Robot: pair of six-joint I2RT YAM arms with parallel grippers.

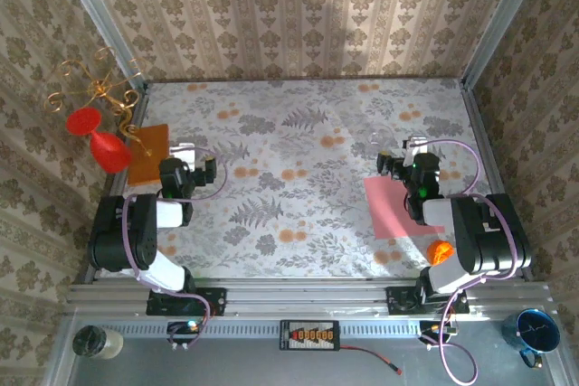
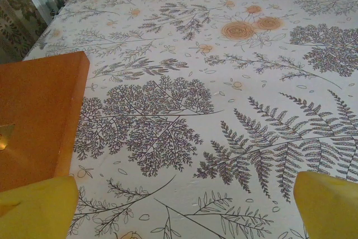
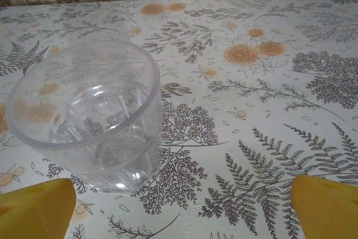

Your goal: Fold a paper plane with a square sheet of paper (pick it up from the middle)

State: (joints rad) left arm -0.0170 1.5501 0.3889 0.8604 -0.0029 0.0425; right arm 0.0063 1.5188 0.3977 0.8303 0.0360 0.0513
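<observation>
The square sheet of paper [image 1: 391, 207] is salmon pink and lies flat on the right side of the table, its right part under my right arm. My right gripper [image 1: 414, 145] hovers just beyond the sheet's far edge. In the right wrist view its yellow fingertips [image 3: 34, 210] sit far apart, and the right gripper [image 3: 180, 216] is open over bare tablecloth. My left gripper [image 1: 185, 151] is at the left side, far from the sheet. In the left wrist view the left gripper [image 2: 182, 216] is open with nothing between its yellow fingertips [image 2: 329, 205]. The paper plane is out of view.
A clear plastic cup [image 3: 89, 121] stands just ahead-left of the right gripper. An orange-brown rectangular box [image 1: 149, 153] [image 2: 39, 121] lies left of the left gripper. A red goblet [image 1: 101, 139] and gold wire stand [image 1: 99, 83] are at far left, and an orange ball [image 1: 441, 249] is beside the right arm.
</observation>
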